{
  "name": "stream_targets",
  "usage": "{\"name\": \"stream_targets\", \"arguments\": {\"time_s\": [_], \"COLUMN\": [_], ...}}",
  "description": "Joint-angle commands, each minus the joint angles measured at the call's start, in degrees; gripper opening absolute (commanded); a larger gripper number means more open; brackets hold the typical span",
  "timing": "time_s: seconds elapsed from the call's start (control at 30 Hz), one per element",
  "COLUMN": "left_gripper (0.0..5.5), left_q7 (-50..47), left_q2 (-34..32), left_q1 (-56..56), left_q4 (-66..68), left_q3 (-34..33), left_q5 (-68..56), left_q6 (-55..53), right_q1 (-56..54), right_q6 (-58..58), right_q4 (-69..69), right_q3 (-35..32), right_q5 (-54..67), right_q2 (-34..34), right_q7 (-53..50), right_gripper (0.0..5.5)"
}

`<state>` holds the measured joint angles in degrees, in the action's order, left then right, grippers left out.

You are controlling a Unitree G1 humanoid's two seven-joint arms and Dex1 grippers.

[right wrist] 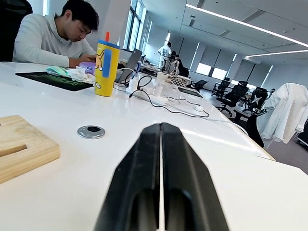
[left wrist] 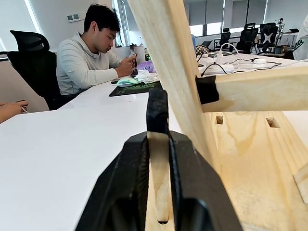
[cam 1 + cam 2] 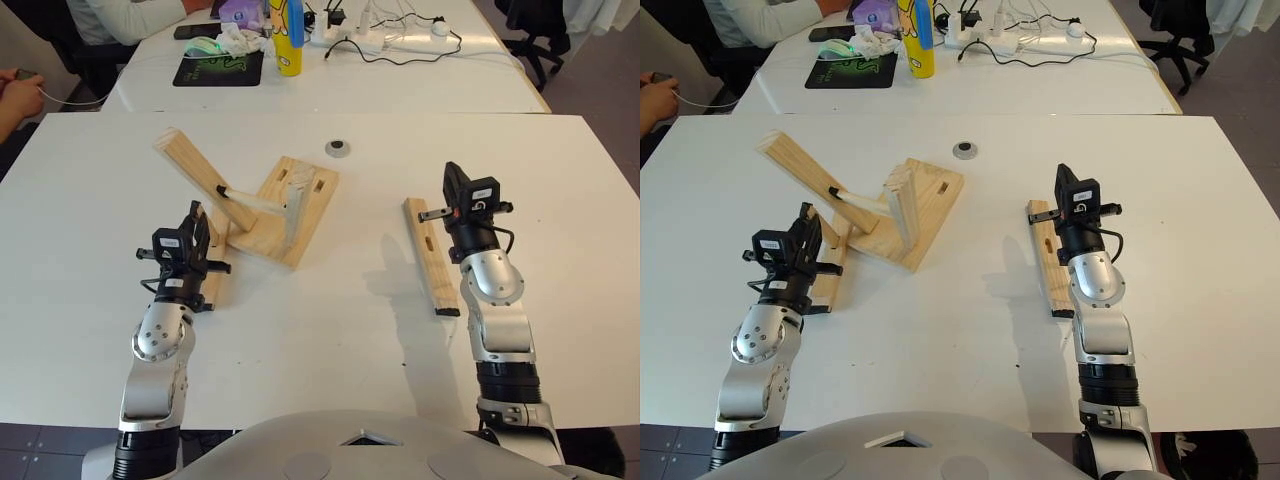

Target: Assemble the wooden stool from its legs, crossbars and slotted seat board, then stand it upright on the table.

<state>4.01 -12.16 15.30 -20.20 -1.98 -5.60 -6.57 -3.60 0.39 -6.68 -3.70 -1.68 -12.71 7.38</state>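
The slotted seat board point(image 3: 293, 207) lies tilted on the white table point(image 3: 330, 340), left of centre. A wooden leg point(image 3: 197, 170) slants up from it, joined by a crossbar point(image 3: 258, 203). My left gripper point(image 3: 198, 225) is just left of this assembly, shut on a black-tipped crossbar that stands up from a leg lying beside the board; the wood shows between its fingers point(image 2: 130, 178). A separate slotted leg point(image 3: 430, 255) lies at the right. My right gripper point(image 3: 452, 182) hovers beside its far end, shut and empty, with fingers point(image 1: 144, 163) pressed together.
A small round grey disc point(image 3: 339, 149) sits on the table beyond the board. The second table behind holds a yellow bottle point(image 3: 289, 40), a black mouse mat point(image 3: 218, 68) and cables with a power strip point(image 3: 385, 38). A person sits there.
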Motion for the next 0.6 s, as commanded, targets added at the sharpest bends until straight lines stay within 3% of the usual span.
{"name": "stream_targets", "arguments": {"time_s": [0.03, 0.23, 0.27, 0.4, 0.6], "left_gripper": [0.44, 0.44, 0.8, 1.31, 1.31], "left_q7": [0.6, 0.67, 0.38, 0.61, 1.84], "left_q2": [0.5, 1.53, 1.5, 1.26, 0.36], "left_q1": [2.75, -1.68, -2.15, -3.06, 0.27], "left_q4": [9.16, 3.32, 2.35, 0.22, 2.31], "left_q3": [-3.46, -6.48, -6.59, -6.36, -7.11], "left_q5": [-2.96, -8.17, -7.98, -7.14, -5.7], "left_q6": [-9.07, -8.59, -8.42, -8.98, -9.28], "right_q1": [-0.75, -0.87, -0.89, -1.11, -0.64], "right_q6": [0.24, 0.34, 0.32, 0.24, 0.17], "right_q4": [0.0, 0.22, 0.26, 0.58, 0.44], "right_q3": [0.18, 0.16, 0.15, 0.12, 0.24], "right_q5": [0.35, 0.31, 0.3, 0.24, 0.13], "right_q2": [0.08, 0.2, 0.19, 0.15, 0.21], "right_q7": [0.38, 0.33, 0.34, 0.33, 0.33], "right_gripper": [0.0, 0.0, 0.0, 0.0, 0.0]}}
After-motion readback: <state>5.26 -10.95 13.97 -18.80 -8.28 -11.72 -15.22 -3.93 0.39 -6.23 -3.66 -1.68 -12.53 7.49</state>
